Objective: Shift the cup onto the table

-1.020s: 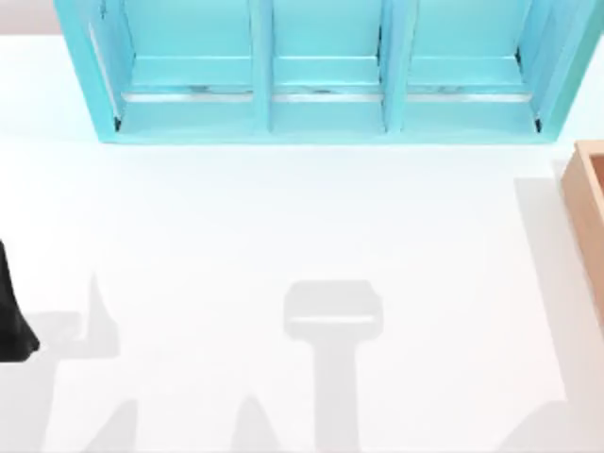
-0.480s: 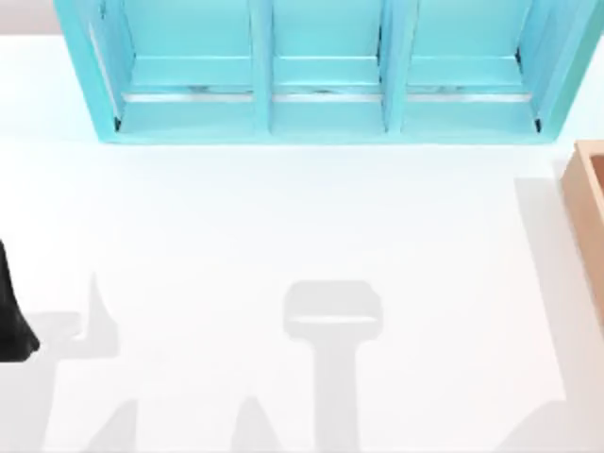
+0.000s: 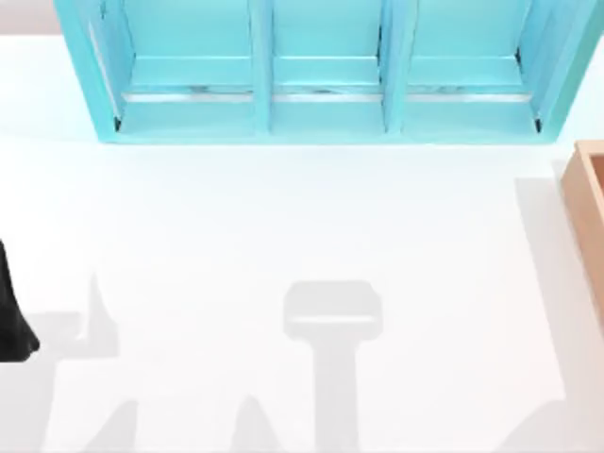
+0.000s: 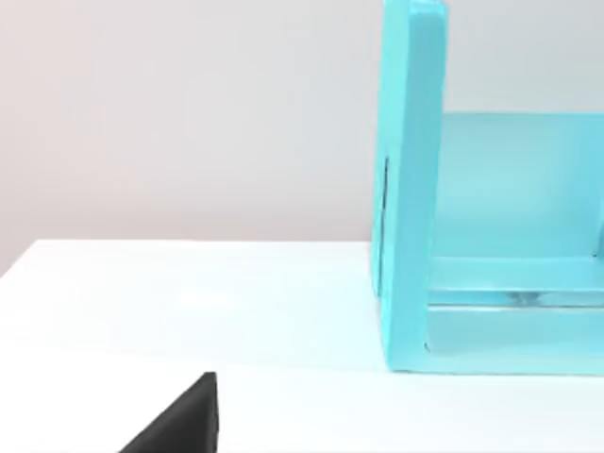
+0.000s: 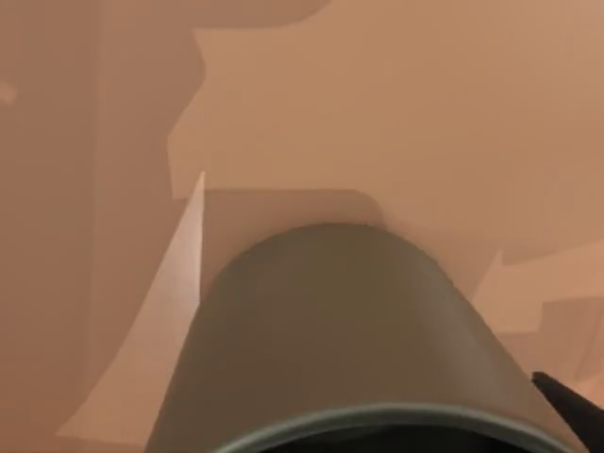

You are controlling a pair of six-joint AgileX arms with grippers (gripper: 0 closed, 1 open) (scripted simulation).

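Grey-green and smooth-walled, the cup sits inside the tan wooden box, close below our right wrist camera; box walls surround it. A dark fingertip of the right gripper lies just beside the rim, but we cannot tell whether the fingers are spread or pinching. We judge the step to be the grasp. Next: secure the cup, lift clear of the box, carry it to the white table. Our left arm is parked at the left edge.
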